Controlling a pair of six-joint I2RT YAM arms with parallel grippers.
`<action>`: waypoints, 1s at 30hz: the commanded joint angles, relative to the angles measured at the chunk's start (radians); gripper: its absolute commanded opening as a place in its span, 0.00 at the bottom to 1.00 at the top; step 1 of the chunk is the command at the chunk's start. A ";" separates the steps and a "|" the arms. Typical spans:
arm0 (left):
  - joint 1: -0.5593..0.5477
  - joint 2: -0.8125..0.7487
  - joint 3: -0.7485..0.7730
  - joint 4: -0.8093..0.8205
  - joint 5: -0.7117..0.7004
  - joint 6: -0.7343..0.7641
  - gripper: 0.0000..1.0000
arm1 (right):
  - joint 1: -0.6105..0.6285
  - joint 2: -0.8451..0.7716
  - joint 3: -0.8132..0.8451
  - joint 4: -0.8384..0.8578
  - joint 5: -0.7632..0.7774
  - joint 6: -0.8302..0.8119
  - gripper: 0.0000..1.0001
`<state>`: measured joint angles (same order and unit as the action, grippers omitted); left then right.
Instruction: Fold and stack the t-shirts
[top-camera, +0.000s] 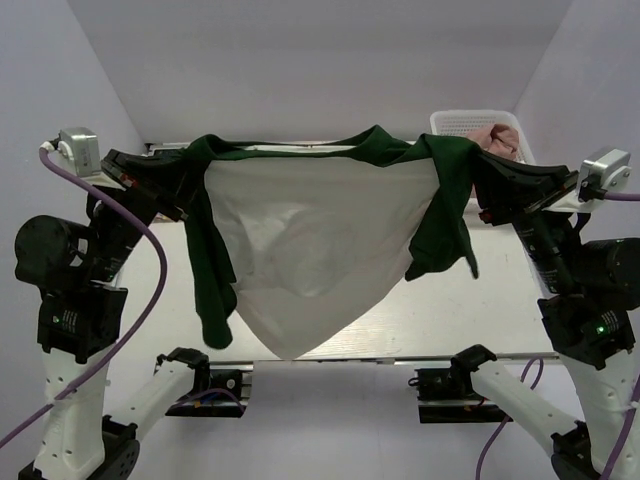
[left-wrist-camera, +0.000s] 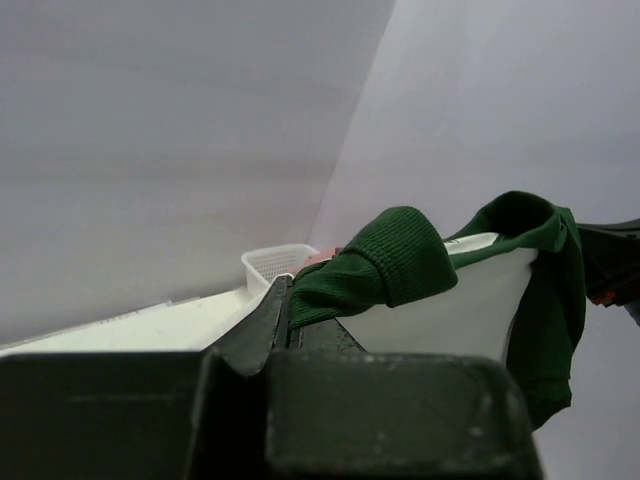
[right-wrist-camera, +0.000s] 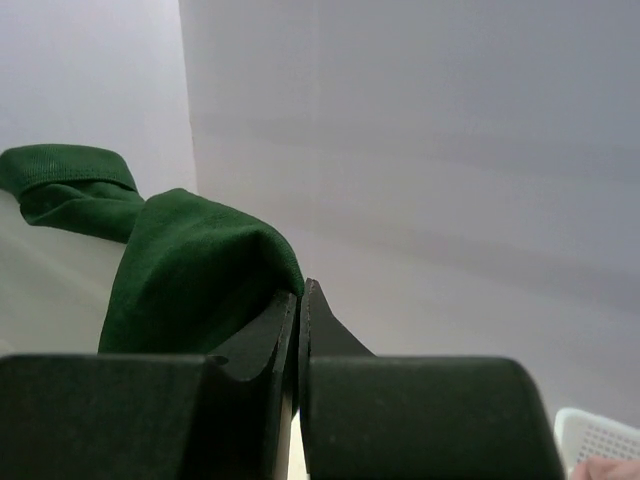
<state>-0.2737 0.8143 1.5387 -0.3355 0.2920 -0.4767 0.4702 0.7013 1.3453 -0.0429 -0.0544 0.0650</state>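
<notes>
Top view: you had the green-sleeved t-shirt (top-camera: 310, 240) strung in the air over the counter (top-camera: 470, 315). Its long axis ran left to right, one shoulder per arm, so neither arm was nearer, and the hem sagged toward the near edge. The pink t-shirt (top-camera: 498, 138) sat in the basket (top-camera: 450, 122) at the far right corner.
Left wrist: left jaws clenched on its green shoulder cloth.
Right wrist: right jaws clenched on the other green sleeve.
No readable writing or labels in any view.

We are recording a pale, smooth table (top-camera: 500, 300). 1 white lattice basket (top-camera: 455, 121) is sitting upright directly on it, at its far right corner.
</notes>
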 joint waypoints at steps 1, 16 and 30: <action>0.070 -0.021 0.049 0.003 -0.206 0.079 0.00 | -0.067 -0.056 0.049 0.006 0.306 -0.125 0.00; 0.070 -0.078 0.020 0.039 0.196 -0.017 0.00 | -0.070 -0.135 0.042 -0.098 0.128 -0.071 0.00; 0.060 0.422 -0.244 0.180 0.145 -0.112 0.27 | -0.074 0.256 -0.294 0.104 0.626 0.045 0.00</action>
<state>-0.2371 1.0470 1.3685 -0.1768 0.5060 -0.5674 0.4267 0.8646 1.1301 0.0269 0.2226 0.1043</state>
